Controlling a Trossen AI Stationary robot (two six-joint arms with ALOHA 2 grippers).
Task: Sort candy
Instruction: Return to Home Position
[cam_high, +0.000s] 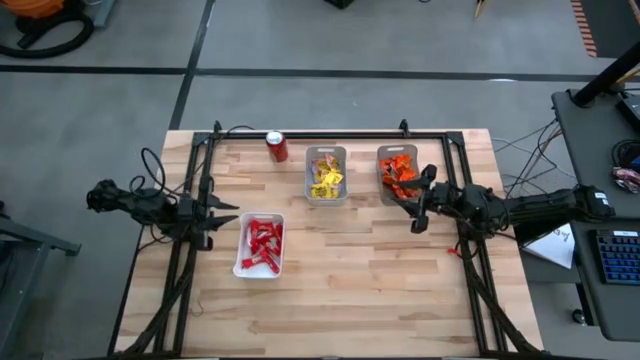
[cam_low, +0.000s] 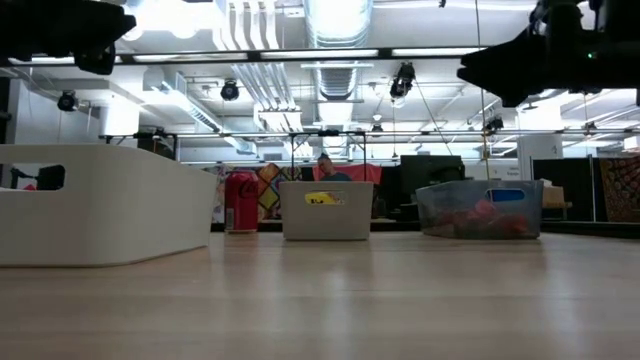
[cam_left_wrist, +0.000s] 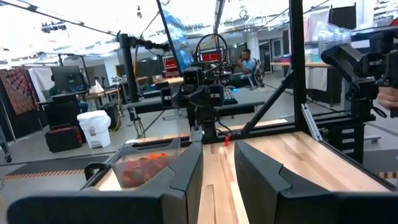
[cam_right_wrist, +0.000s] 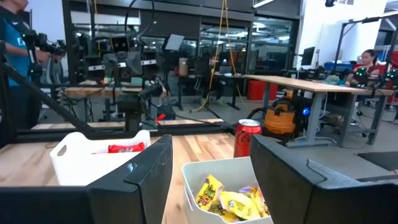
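Note:
The candy lies sorted in three trays. Red packets fill a white tray. Yellow packets sit in a grey tray, and orange ones in a clear tray. My left gripper hovers nearly shut by the table's left edge, just left of the white tray, and holds nothing. My right gripper hangs open and empty above the table, just near of the clear tray. Its wrist view looks over the yellow packets between its fingers.
A red soda can stands upright at the far edge, left of the grey tray. A black frame runs along the far and side edges. Bare wood spreads across the near half of the table. People show in the room beyond.

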